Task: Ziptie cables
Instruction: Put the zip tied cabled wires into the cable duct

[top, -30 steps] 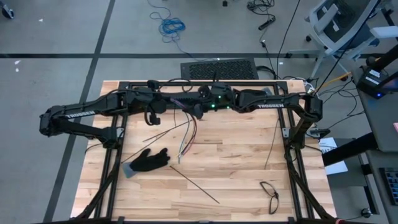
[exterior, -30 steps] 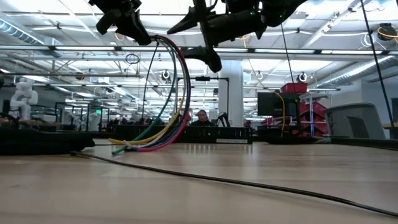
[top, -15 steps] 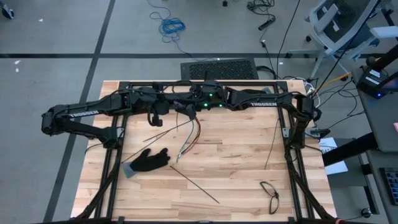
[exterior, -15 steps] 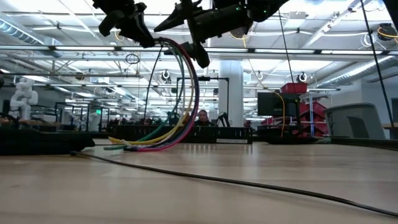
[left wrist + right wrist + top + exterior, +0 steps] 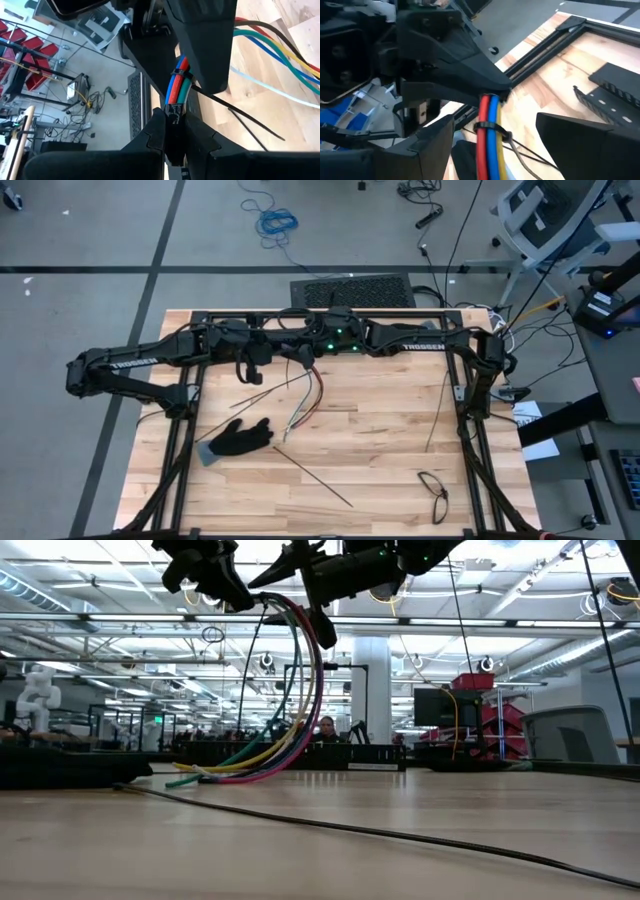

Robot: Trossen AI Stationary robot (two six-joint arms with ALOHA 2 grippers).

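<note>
Your left gripper (image 5: 172, 135) is clamped tight on the upper end of the cables (image 5: 285, 710), high above the far edge of the table (image 5: 380, 450); from there the cables arc down until their free ends rest on the wood, near a black glove (image 5: 236, 438); a zip tie (image 5: 489, 127) already circles the bundle just beside your left fingers. Your right gripper (image 5: 490, 145) stands with fingers wide apart on either side of the bundle, at the zip tie, gripping nothing.
</note>
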